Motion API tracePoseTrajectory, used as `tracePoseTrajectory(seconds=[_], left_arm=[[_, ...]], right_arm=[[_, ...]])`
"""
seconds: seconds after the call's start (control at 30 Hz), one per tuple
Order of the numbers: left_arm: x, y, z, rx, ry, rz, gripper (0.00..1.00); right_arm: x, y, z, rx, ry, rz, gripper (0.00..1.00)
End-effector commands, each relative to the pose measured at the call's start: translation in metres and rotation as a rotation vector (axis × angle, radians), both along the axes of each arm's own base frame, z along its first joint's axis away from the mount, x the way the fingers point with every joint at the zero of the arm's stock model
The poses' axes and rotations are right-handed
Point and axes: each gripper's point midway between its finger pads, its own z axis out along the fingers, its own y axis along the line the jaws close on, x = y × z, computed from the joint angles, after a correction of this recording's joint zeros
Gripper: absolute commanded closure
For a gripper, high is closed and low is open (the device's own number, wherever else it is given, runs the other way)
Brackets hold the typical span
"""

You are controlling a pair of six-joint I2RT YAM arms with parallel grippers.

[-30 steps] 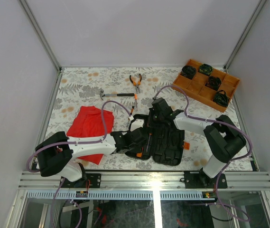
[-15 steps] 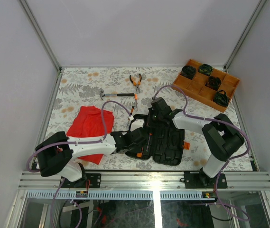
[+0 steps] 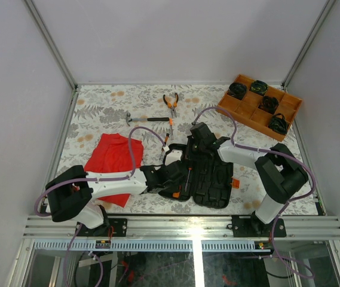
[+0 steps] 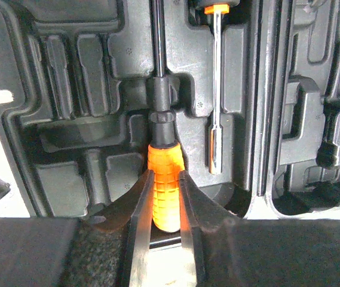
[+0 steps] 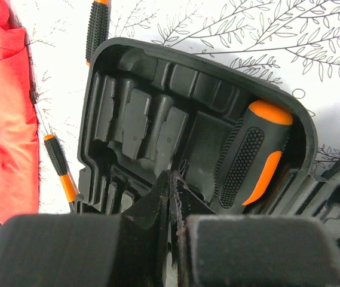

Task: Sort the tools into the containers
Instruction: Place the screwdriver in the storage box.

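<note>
Left wrist, L pincer (image 4: pixel 165 176) clamped on 1 screwdriver (image 4: pixel 165 206), R pincer (image 5: pixel 171 182) together, 1 case (image 5: pixel 135 113)

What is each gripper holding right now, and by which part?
The left gripper clamps the orange-handled screwdriver by its handle, its shaft lying in a slot of the tool case. The right gripper is shut, with nothing visible between its jaws.

The left arm (image 3: pixel 107 182) and right arm (image 3: pixel 241 154) have smooth white links between bulky black joint housings (image 3: pixel 68 200) (matte boxes with rounded corners). A lilac-grey cable (image 3: pixel 135 143) loops along each arm. The bases (image 3: pixel 101 226) are black. The left fingers (image 4: pixel 141 227) are thin dark blades with pale inner edges. The right fingers (image 5: pixel 155 206) are black, set in a grainy black block.
</note>
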Motion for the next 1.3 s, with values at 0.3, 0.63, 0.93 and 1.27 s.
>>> tracePoseTrajectory(seconds=[0.3, 0.63, 0.93, 1.27], left_arm=[[-0.02, 0.018, -0.032, 0.112, 0.077, -0.026, 0.97], [-0.021, 0.019, -0.033, 0.116, 0.079, -0.029, 0.98], [-0.022, 0.02, -0.034, 0.117, 0.079, -0.031, 0.99], [-0.023, 0.021, -0.034, 0.119, 0.078, -0.035, 1.0]], right_arm=[[0.009, -0.007, 0.024, -0.014, -0.068, -0.014, 1.0], [0.009, -0.001, 0.007, -0.021, -0.029, 0.01, 1.0], [0.007, -0.003, -0.008, -0.068, 0.008, 0.029, 1.0], [0.006, -0.021, -0.025, -0.204, 0.051, 0.032, 1.0]])
